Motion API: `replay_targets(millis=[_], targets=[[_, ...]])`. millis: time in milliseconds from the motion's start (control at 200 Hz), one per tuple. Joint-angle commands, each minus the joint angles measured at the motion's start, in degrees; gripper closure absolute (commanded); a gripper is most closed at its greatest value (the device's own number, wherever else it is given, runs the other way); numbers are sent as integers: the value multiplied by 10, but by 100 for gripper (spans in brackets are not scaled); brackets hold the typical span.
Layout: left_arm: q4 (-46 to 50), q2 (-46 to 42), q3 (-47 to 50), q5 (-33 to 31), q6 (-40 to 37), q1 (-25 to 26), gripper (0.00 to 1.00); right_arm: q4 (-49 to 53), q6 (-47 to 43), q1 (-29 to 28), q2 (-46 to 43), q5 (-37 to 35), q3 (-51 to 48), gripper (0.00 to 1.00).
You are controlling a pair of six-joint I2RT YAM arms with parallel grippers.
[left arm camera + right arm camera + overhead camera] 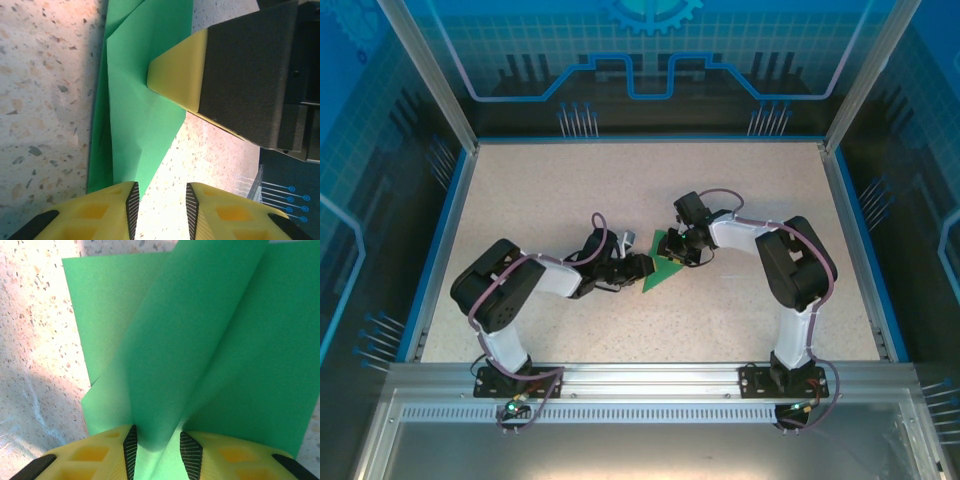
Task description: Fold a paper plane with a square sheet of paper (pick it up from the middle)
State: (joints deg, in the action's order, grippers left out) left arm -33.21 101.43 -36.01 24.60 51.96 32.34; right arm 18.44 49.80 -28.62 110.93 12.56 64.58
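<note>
The square sheet of paper (663, 270) is bright green and partly folded into layered flaps, lying on the speckled table between both arms. My right gripper (157, 450) stands over it with its jaws apart, and a raised fold of the paper (190, 340) runs up between its fingers. In the left wrist view one right fingertip (175, 75) rests on the paper (135, 120). My left gripper (160, 205) is open at the paper's pointed lower edge; bare table shows between its pads, and its left finger (107, 210) overlaps the paper's edge.
The speckled table (570, 180) is ringed by a blue rim, with transparent walls on metal posts behind and at the sides. An aluminium rail (650, 378) carries both arm bases at the near edge. Both arms reach inward and meet at mid-table.
</note>
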Motion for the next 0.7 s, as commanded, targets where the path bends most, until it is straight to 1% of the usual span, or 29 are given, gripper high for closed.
replay_targets(millis=[0,220,560,695], targets=[[38,-1,-15,-23,-23,3,65,96,7,0,89,-114,-54,63],[54,4,-24,-32,-33,3,65,94,12,0,89,-119,-59,63],[60,5,-32,-38,-36,3,65,103,20,-3,92,-134,-61,66],[52,-4,-29,-42,-30,4,66,113,23,-7,97,-146,-57,68]])
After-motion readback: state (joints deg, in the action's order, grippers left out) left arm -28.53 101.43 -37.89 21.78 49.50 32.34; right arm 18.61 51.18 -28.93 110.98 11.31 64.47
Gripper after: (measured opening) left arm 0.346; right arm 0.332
